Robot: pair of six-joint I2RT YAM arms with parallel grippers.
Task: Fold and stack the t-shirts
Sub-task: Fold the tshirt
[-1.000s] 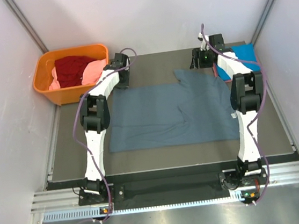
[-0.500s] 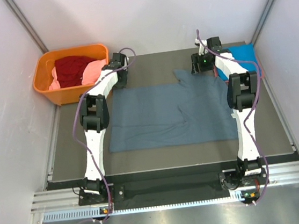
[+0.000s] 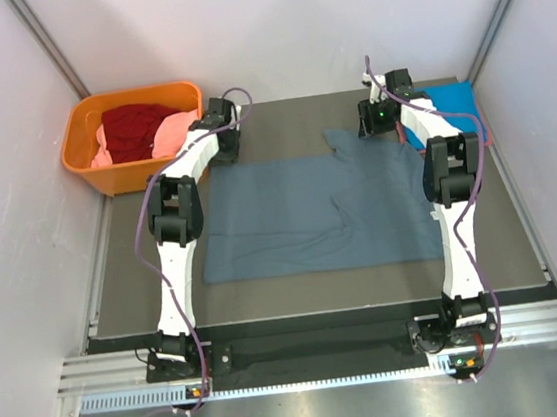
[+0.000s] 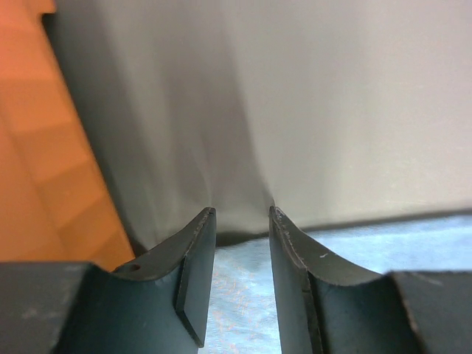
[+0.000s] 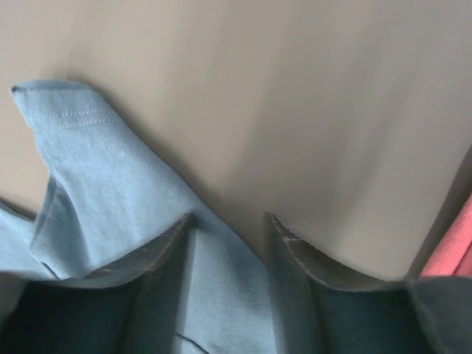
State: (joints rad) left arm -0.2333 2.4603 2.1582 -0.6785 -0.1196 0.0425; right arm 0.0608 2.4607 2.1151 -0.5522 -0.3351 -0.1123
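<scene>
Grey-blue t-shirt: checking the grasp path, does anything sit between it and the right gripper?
Nothing visible does. The right gripper hangs open directly over the grey-blue t-shirt, whose cloth shows between its jaws.

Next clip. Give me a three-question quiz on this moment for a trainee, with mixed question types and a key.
1. True or false: the slate grey-blue t-shirt lies inside the orange basket.
2. What colour is the far-right t-shirt, which lies on the table beside the right gripper? A bright blue, B green, C yellow.
3. Fill in: in the left wrist view, the left gripper has its jaws ___ (open or shut).

Key: 1 false, it lies spread on the table; 2 A; 3 open.
</scene>
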